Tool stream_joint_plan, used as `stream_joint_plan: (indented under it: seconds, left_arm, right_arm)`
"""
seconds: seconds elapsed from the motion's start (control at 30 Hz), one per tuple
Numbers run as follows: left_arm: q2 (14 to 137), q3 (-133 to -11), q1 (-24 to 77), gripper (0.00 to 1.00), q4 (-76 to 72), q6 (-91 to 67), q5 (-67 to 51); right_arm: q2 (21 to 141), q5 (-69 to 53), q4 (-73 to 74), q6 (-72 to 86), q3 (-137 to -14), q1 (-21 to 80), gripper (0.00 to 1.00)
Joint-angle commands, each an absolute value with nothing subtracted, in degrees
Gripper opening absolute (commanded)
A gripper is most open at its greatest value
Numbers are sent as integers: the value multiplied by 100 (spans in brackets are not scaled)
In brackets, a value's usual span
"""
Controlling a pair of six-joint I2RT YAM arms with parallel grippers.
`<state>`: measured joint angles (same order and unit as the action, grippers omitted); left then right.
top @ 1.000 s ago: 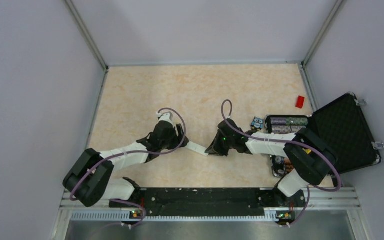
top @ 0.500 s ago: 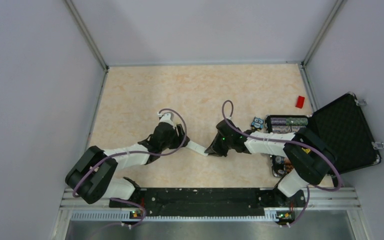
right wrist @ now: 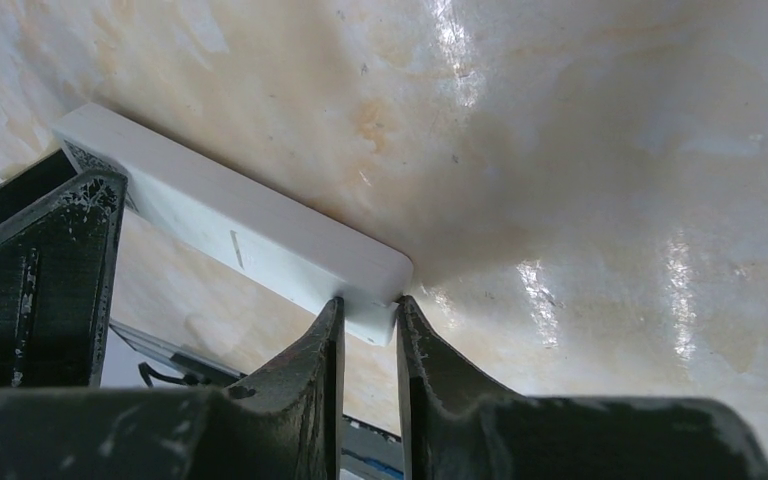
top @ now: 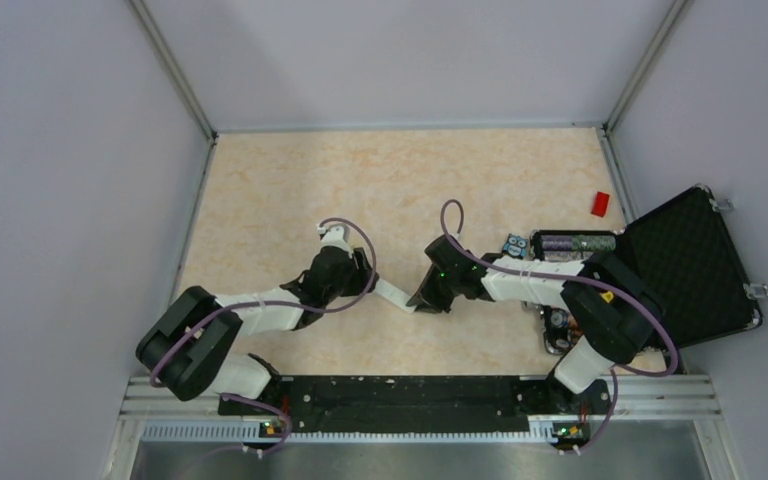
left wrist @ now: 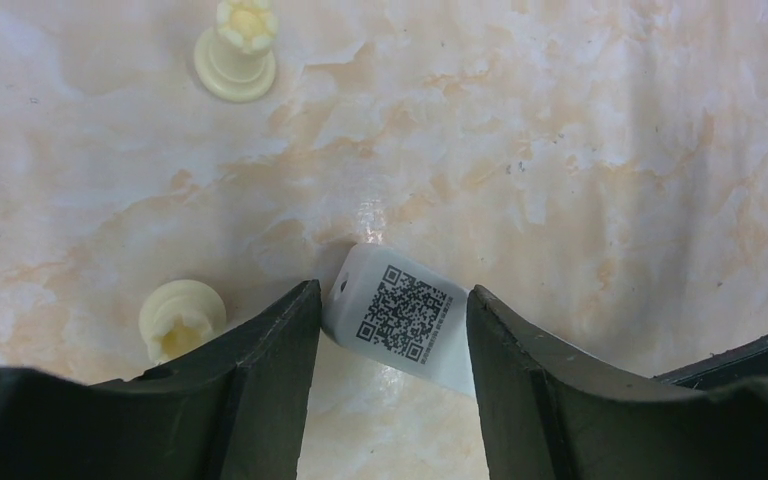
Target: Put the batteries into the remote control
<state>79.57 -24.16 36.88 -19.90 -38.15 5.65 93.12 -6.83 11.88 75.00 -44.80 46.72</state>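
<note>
Two cream chess pieces (left wrist: 237, 52) stand on the marbled table (top: 360, 180) in the left wrist view, one at the upper left and one at the lower left, just beside the finger. The left gripper (left wrist: 392, 292) is closing on the end of the one white remote (top: 396, 296) that bears a square code label. The remote lies flat in the middle of the overhead view, between the two arms. The right gripper (right wrist: 369, 305) pinches the corner of its other end, fingers nearly together. Further right is one small blue-faced toy (top: 513, 245). Beside it, striped chip rolls (top: 572, 242) lie in the one open black case (top: 695, 260); their number cannot be told. One red block (top: 600, 203) sits above the case.
</note>
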Motion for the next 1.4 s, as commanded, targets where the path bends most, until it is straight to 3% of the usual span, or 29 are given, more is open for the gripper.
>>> stream_joint_plan:
  seconds: [0.0, 0.1, 0.3, 0.53, 0.67, 0.93, 1.03, 1.37]
  left_arm:
    - [8184, -2264, 3977, 58, -2022, -4117, -171]
    - [8198, -2220, 4003, 56, -2053, -4160, -163]
    - [8191, -2136, 4024, 52, -2152, -4203, -155]
    - [8136, -2135, 4034, 50, -2128, -4184, -127]
    - [8069, -2124, 4036, 49, -2114, -4141, -123]
    - [8109, -2144, 4034, 48, -2247, -4119, -210]
    - [8137, -2145, 4035, 48, -2288, -4131, -239]
    - [8227, -2127, 4043, 47, -2468, -4162, -342]
  right_arm:
    - [10393, 302, 965, 7712, -4135, 5088, 21]
    - [10302, 382, 473, 7898, -3919, 5156, 29]
    - [10248, 513, 358, 8202, -3902, 5186, 31]
    - [10651, 339, 1182, 8046, -4569, 5146, 21]
    - [10739, 314, 1311, 7992, -4649, 5104, 8]
    - [11117, 243, 1728, 7779, -5171, 4971, 7]
    - [11293, 118, 1809, 7790, -5269, 4916, 0]
    - [11771, 29, 1920, 7954, -5464, 4897, 0]
